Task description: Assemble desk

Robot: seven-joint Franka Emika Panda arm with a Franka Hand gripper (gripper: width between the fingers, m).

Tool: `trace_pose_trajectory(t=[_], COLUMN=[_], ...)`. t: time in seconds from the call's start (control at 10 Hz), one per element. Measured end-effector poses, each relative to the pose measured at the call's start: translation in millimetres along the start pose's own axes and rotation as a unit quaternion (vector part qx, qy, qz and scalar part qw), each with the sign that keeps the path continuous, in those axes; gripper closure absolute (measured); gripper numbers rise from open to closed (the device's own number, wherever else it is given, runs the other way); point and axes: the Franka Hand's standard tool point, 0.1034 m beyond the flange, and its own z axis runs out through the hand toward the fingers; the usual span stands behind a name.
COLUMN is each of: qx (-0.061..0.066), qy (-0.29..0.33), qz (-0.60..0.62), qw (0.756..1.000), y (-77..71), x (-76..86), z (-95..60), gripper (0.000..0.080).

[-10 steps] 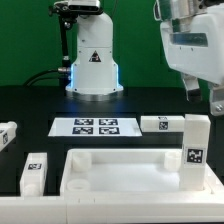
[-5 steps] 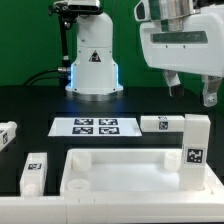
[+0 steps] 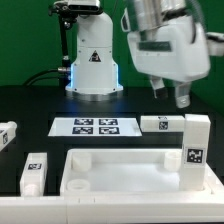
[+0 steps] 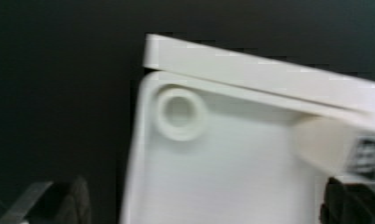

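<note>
The white rimmed tabletop (image 3: 120, 158) lies at the front of the black table; the wrist view shows its rim (image 4: 255, 75) and one round corner socket (image 4: 177, 110). One tagged leg (image 3: 197, 150) stands upright at the tabletop's right end, and it shows in the wrist view as well (image 4: 344, 150). A second leg (image 3: 161, 123) lies behind it. Two more legs lie at the exterior view's left, one near the tabletop (image 3: 34, 172) and one at the edge (image 3: 6, 135). My gripper (image 3: 170, 95) hangs high above the right part of the table, open and holding nothing (image 4: 210, 205).
The marker board (image 3: 95, 126) lies flat behind the tabletop. The white robot base (image 3: 92, 60) with a triangle mark stands at the back, cables running off to its left.
The arm has swung toward the exterior view's left and tilted, bringing the gripper nearer the middle. Its jaws stay open. The parts have not moved.
</note>
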Motion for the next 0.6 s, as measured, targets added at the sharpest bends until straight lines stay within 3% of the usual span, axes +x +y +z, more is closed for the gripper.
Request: trace_pose_trajectory(t=[0.1, 0.4, 0.6], qx=[-0.015, -0.012, 0.024], qy=[-0.004, -0.004, -0.04], qz=[0.0, 0.0, 0.036], qw=[1.0, 1.0, 0.998], y=[-0.8, -1.0, 14.1], x=[-4.6, -2.8, 3.5], z=[1.1, 2.5, 14.9], gripper=[0.015, 0.015, 0.015])
